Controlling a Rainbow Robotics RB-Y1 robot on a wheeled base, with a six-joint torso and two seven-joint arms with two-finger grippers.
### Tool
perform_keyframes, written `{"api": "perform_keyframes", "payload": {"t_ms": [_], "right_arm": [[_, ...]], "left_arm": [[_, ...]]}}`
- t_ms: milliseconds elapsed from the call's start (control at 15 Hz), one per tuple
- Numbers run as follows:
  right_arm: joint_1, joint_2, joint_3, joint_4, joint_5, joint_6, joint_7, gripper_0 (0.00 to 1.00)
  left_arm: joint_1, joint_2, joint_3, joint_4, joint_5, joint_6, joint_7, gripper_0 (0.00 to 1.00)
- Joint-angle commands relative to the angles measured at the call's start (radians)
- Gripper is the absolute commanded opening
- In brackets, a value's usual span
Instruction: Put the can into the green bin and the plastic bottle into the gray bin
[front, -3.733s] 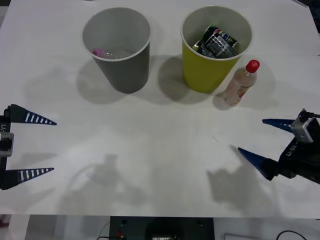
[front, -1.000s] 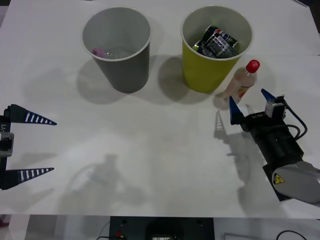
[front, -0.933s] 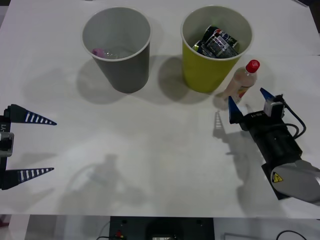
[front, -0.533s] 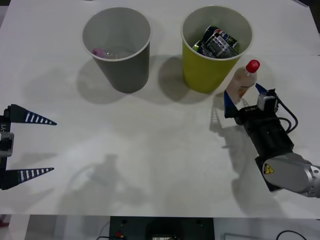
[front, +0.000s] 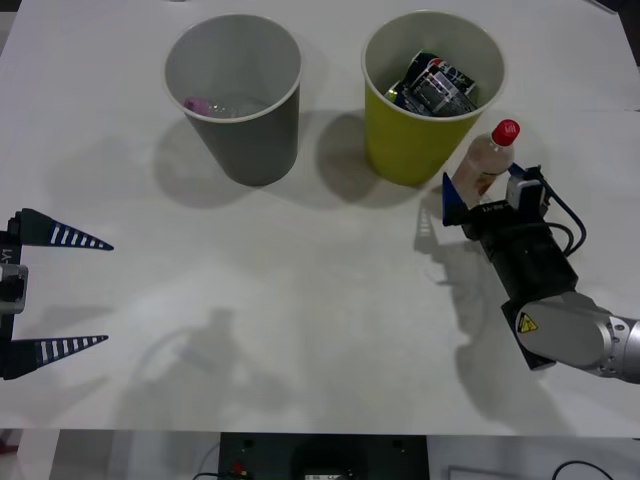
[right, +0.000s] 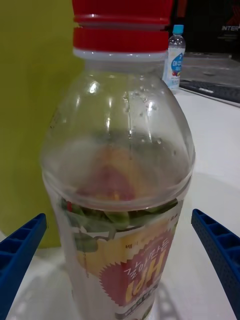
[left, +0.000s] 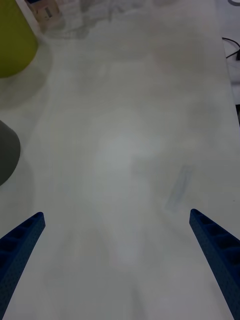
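**Right pincer astride the bottle beside the green bin**

Item 1. Small clear plastic bottle with red screw cap and peach-beige body (front: 487, 158): upright on the white desk (front: 320, 330), right of centre in the upper part of the front view, just beside the lower right wall of the green bin; contact with the bin cannot be told.

Item 2. Right pincer (front: 478, 196): blue ribbed fingers spread open, one on each side of the bottle's lower body. In the right wrist view the bottle (right: 120, 180) stands between the two finger tips with a gap on either side, yellow-green wall close behind it.

Item 3. Large yellow-green cup-shaped bin with pale rim (front: 420, 140): upper right of centre, dark crushed cans (front: 432, 85) inside. Narrow room between its wall and the bottle.

Item 4. Large dark gray cup-shaped bin with light gray inside (front: 250, 130): upper left of centre, well apart from the bottle, a bare strip of desk between the two bins. A pink-capped clear bottle (front: 205, 104) lies inside.

Item 5. Left pincer (front: 55, 290): at the left edge, lower half of the front view, fingers wide apart over bare desk.

Open room: the whole lower and middle desk surface is bare.
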Motion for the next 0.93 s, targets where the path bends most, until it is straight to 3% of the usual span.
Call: {"api": "perform_keyframes", "payload": {"t_ms": [67,267,333,467,533,933], "right_arm": [[-0.012,0.002,0.0,0.003,-0.009,-0.009,0.004,1.0],[-0.019,0.002,0.0,0.003,-0.011,-0.018,0.011,1.0],[-0.019,0.002,0.0,0.001,-0.011,-0.018,0.014,0.93],[-0.019,0.0,0.0,0.003,-0.011,-0.02,0.022,0.09],[-0.019,0.002,0.0,0.003,-0.009,-0.023,0.024,0.0],[-0.012,0.0,0.0,-0.003,0.009,-0.028,0.025,0.0]], "left_arm": [[0.0,0.0,0.0,0.0,0.0,0.0,0.0,1.0],[0.0,0.0,0.0,0.0,0.0,0.0,0.0,1.0],[0.0,0.0,0.0,0.0,0.0,0.0,0.0,1.0],[0.0,0.0,0.0,0.0,0.0,0.0,0.0,1.0],[0.0,0.0,0.0,0.0,0.0,0.0,0.0,1.0],[0.0,0.0,0.0,0.0,0.0,0.0,0.0,1.0]]}}
